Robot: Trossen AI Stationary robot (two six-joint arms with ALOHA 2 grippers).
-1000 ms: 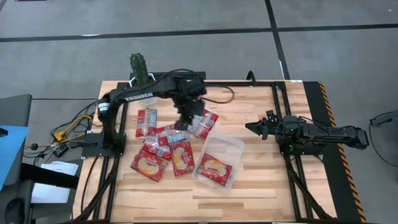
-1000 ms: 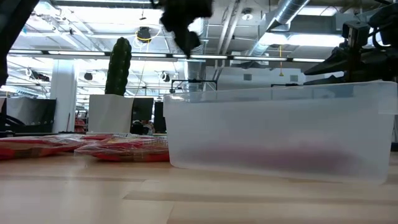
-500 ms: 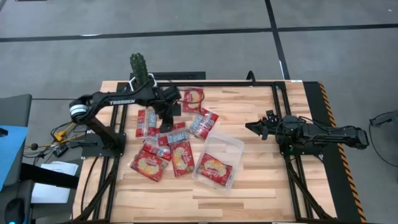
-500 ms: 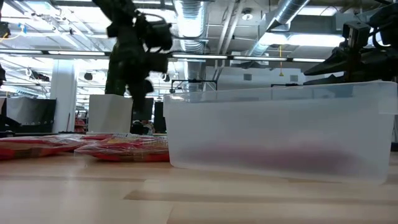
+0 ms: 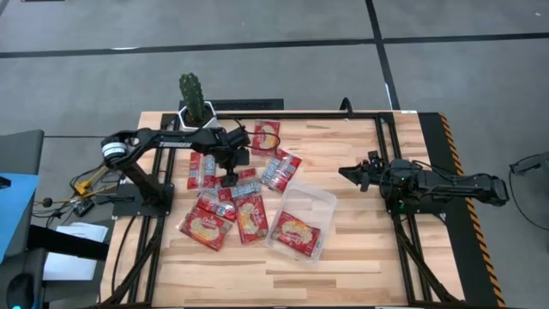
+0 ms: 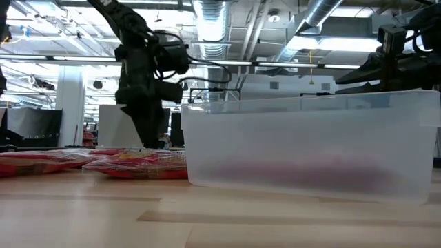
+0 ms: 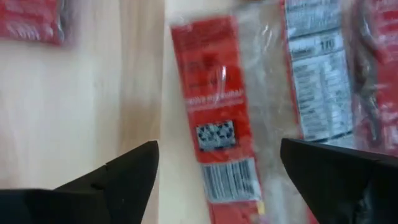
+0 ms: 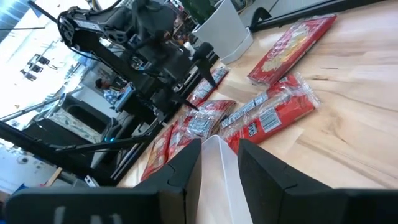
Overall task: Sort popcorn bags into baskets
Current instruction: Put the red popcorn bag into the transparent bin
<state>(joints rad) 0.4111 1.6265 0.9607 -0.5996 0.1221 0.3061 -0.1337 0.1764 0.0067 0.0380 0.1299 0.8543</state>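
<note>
Several red popcorn bags point(image 5: 227, 202) lie flat in a loose pile on the left half of the wooden table. One larger bag point(image 5: 266, 135) lies apart near the far edge. The clear basket point(image 5: 319, 202) stands right of the pile with one large bag point(image 5: 296, 232) inside. My left gripper point(image 5: 230, 178) points down, low over the pile and open. Its fingers stand on either side of a small oblong bag point(image 7: 214, 118). My right gripper point(image 5: 346, 174) hovers right of the basket, its fingers close together with nothing between them.
A white pot with a cactus point(image 5: 196, 107) stands at the far left edge, close behind my left arm. Black frame rails point(image 5: 377, 146) run along the far and right sides. Bare wood lies near the front edge and between the basket and my right arm.
My left gripper has swung toward the table's left, away from the basket's far corner, and has come down from high above to just over the pile. The bags and the basket have stayed where they were.
</note>
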